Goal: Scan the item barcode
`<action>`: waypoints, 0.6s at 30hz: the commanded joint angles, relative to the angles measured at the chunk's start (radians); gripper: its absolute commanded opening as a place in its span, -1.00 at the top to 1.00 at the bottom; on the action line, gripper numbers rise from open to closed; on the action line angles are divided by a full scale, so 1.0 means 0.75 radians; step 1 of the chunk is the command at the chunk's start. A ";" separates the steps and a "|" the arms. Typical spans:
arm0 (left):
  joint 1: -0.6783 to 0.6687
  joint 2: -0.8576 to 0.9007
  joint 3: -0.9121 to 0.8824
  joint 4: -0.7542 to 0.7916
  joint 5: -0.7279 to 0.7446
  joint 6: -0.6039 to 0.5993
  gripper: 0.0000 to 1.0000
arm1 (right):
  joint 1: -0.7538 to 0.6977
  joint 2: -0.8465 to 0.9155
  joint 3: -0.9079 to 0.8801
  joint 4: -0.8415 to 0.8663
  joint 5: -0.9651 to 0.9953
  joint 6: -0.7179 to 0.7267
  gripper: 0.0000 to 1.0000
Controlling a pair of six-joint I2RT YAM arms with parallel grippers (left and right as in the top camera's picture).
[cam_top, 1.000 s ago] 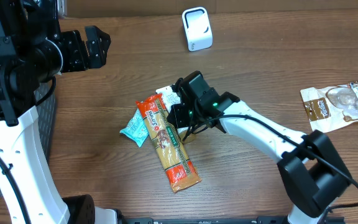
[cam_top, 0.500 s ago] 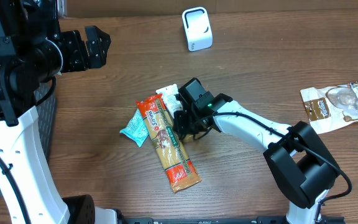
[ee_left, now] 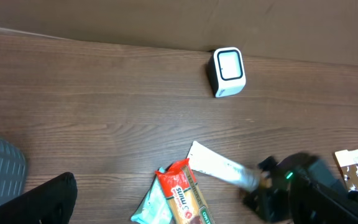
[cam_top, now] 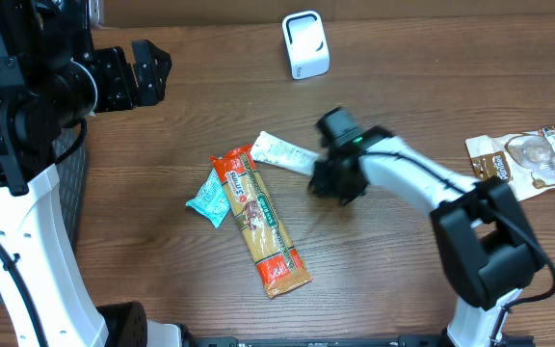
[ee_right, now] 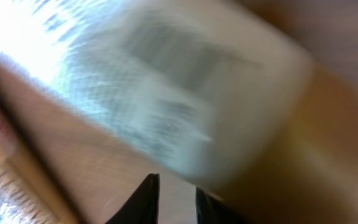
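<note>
The wooden table [cam_top: 162, 135] ran back to a brown wall, and the white scanner [cam_top: 305, 44] stood near that far edge. The item I had to scan, a flat white pack [cam_top: 283, 152], was near the middle of the table, on the near side of the scanner and well apart from it. From overhead its long axis ran on a slant: the free end pointed to the far left, and the other end pointed to the near right and met my right gripper [cam_top: 324, 173]. My left wrist camera showed the same slant, with the white pack [ee_left: 219, 165] ending at the dark, blurred gripper head. My right wrist camera was smeared by blur. It showed a pale printed face of the pack [ee_right: 166, 93] filling most of the view, with my two dark fingertips [ee_right: 146, 200] close together at the bottom edge. I could not tell whether they pinched the pack or only stood against it.

My left gripper [cam_top: 158, 67] hung at the far left with its jaws spread wide and nothing between them.

A long orange packet [cam_top: 260, 224] lay just left of the pack, and a small teal packet [cam_top: 207, 198] touched its left side. A brown and white pouch [cam_top: 526, 162] lay at the right edge.
</note>
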 commanded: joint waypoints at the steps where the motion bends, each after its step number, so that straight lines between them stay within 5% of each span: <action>1: 0.014 0.008 0.020 0.001 -0.007 0.005 -1.00 | -0.157 0.004 0.005 0.048 0.008 -0.090 0.41; 11: 0.014 0.008 0.020 0.001 -0.007 0.005 -0.99 | -0.252 0.004 0.008 0.227 -0.445 -0.042 -0.16; 14: 0.014 0.008 0.020 0.001 -0.007 0.005 -0.99 | -0.178 0.004 0.008 0.255 -0.315 0.181 -0.27; 18: 0.014 0.008 0.020 0.001 -0.007 0.005 -0.99 | -0.074 0.004 0.004 0.330 -0.046 0.547 -0.78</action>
